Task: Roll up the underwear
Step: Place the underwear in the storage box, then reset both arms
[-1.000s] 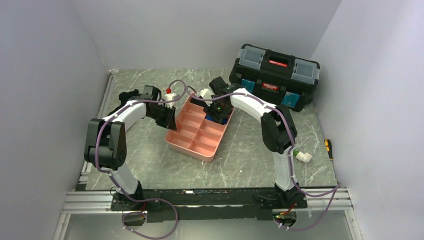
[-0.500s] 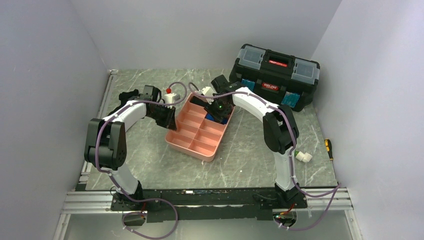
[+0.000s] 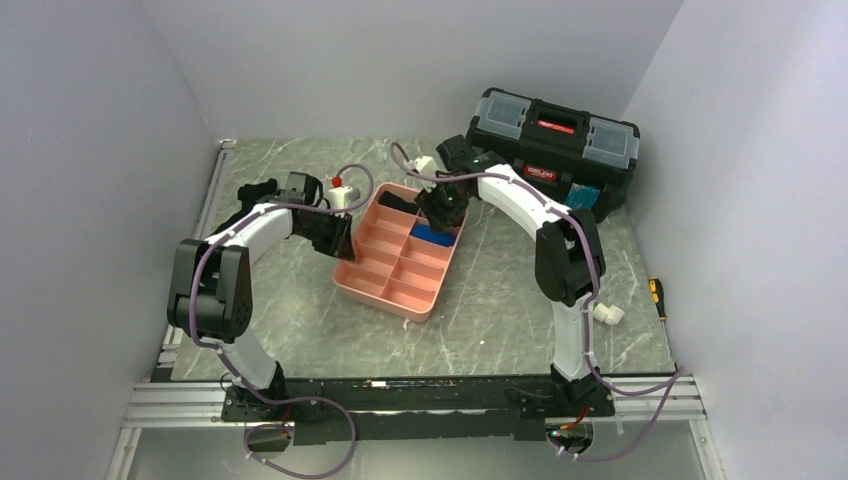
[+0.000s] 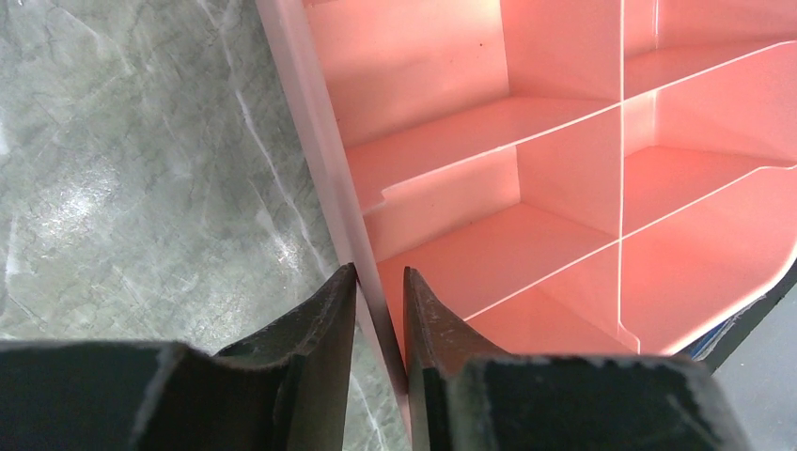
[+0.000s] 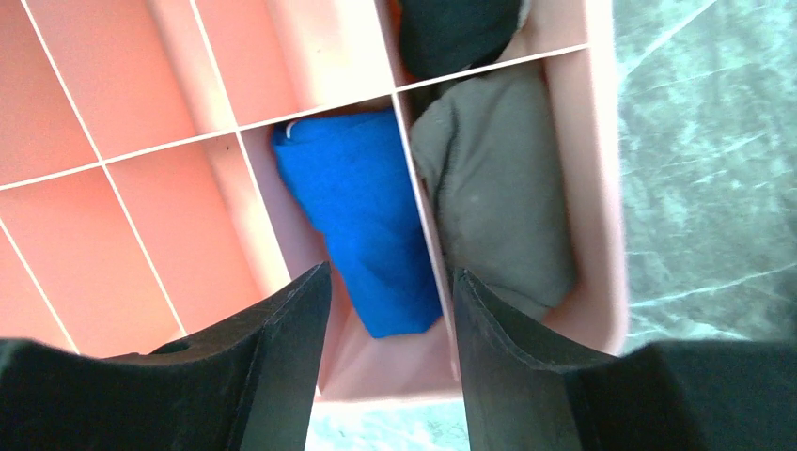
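The underwear (image 5: 362,221) is lying bundled in a compartment of the pink tray (image 3: 385,300), one divider away from a grey fabric roll (image 5: 498,197). The right gripper (image 5: 390,272) is hovering above it, spread and empty, having risen over the last second, so the placing looks finished. The left gripper (image 4: 378,272) is opening around the tray's side wall.

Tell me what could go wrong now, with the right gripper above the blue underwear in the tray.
1. The right gripper hangs open with one finger over the divider beside the underwear. Lowering could hit the divider or snag the grey fabric roll next door.
2. The left gripper is opening around the pink tray wall. A slip there might let the tray shift or tilt.
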Available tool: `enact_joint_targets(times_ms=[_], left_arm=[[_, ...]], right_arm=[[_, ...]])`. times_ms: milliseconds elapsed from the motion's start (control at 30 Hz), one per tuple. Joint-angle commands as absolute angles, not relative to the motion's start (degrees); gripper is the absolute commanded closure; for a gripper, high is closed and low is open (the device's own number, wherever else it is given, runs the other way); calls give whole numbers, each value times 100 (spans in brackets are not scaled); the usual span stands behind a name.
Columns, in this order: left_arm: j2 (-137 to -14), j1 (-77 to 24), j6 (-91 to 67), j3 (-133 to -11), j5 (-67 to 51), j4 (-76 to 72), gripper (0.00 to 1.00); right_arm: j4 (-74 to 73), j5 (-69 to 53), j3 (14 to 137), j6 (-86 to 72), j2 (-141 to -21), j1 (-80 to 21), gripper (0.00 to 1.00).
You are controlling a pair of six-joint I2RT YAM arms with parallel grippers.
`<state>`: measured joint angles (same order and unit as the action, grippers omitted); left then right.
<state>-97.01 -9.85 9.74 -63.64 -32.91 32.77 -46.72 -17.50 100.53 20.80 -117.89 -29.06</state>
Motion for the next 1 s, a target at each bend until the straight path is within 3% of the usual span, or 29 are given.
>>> enact_joint_targets(times_ms=[0,233,267,300,333,667,967], left_arm=[[-9550,-1037,946,-6228,-3284,3393,70],[-9274,-1037,881,-6222,-3257,3275,47],[-9211,-1033,898,-6229,-3257,3264,39],[-9165,-1037,927,-6256,-3267,3283,6],[-9128,-1037,954,-6300,-3283,3323,1],[-8544,-1010,1031,-6455,-3023,3318,1],[-7295,-888,1255,-6426,-1776,2814,1]], right_arm=[[-4531,-2069,10415,2105,-11431,-2618,47],[-4492,-2201,10363,2121,-11166,-2444,47],[-4470,-2208,10325,2116,-11104,-2410,47],[-4451,-2219,10297,2115,-11041,-2394,47],[-4448,-2229,10281,2112,-10987,-2380,47],[-4201,-2346,9807,2027,-10198,-2060,46],[-3532,-2437,8767,1812,-8889,-1464,41]])
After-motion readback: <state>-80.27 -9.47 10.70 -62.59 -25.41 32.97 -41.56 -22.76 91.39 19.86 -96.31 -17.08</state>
